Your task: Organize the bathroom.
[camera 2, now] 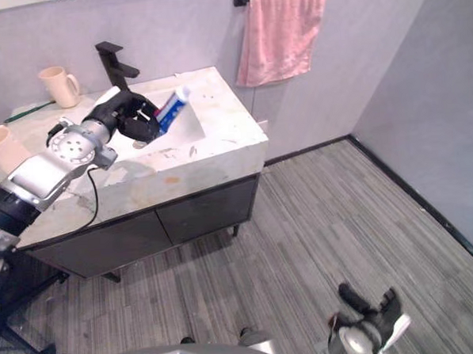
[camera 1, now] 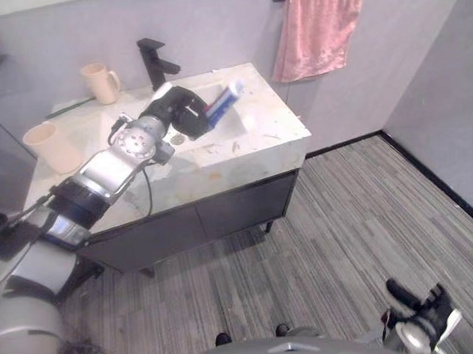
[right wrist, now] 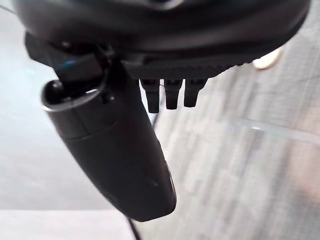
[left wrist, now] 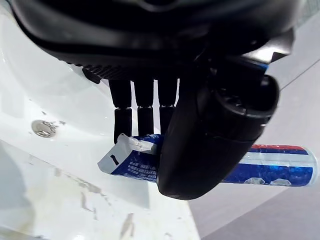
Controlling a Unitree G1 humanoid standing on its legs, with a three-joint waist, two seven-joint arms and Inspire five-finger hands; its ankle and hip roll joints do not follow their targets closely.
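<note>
While the left hand [camera 1: 187, 112] reaches over the basin [camera 1: 242, 123] at the upper centre of the frame, its fingers [left wrist: 145, 112] and thumb are curled round the toothpaste tube [camera 1: 223, 100], which is held clear above the basin with its cap end pointing toward the pink towel [camera 1: 317, 28]. The tube appears light, soft-walled and smooth; a mid-body grip risks squeezing out paste, so the stiffer shoulder near the cap is probably the better place to hold. Two cups [camera 1: 101, 82] stand on the bench [camera 1: 256, 164] at upper left. The right hand [camera 1: 422, 314] hangs at lower right, fingers relaxed and holding nothing.
</note>
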